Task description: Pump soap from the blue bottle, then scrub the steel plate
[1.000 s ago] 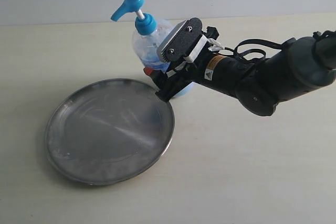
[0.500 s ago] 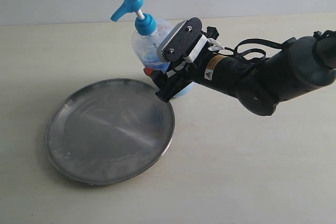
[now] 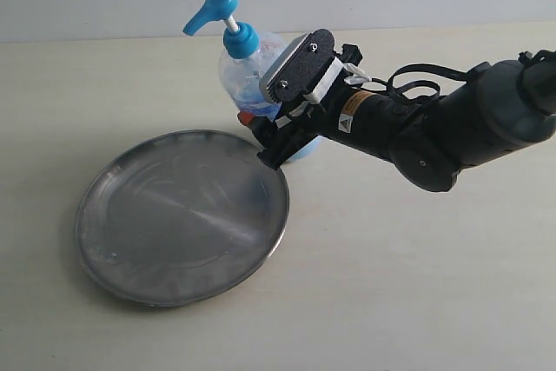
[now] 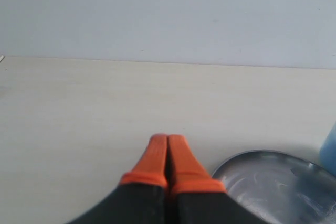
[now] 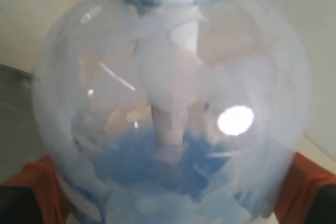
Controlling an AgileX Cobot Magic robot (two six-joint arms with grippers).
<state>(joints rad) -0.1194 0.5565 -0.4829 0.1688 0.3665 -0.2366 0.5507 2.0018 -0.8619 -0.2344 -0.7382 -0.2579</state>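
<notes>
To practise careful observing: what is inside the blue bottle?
Pale blue soap fills the lower blue bottle; a white dip tube reaches into it. The right pincer hides the bottom.

The steel plate (image 3: 174,215) is shiny grey metal, the blue bottle (image 3: 239,76) clear glossy plastic, the table (image 3: 417,284) smooth and matt.

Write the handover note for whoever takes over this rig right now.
Right pincer: closed on the body of the blue bottle, one finger on each side; the bottle stands upright on the table.
Left pincer: shut, empty, well clear of the steel plate.
Steel plate: flat on the table, right beside the bottle's base.
Done: bottle gripped. The pump head is up, and no soap is visible on the plate.
Left: press the pump to put soap on the plate, then scrub it.
</notes>
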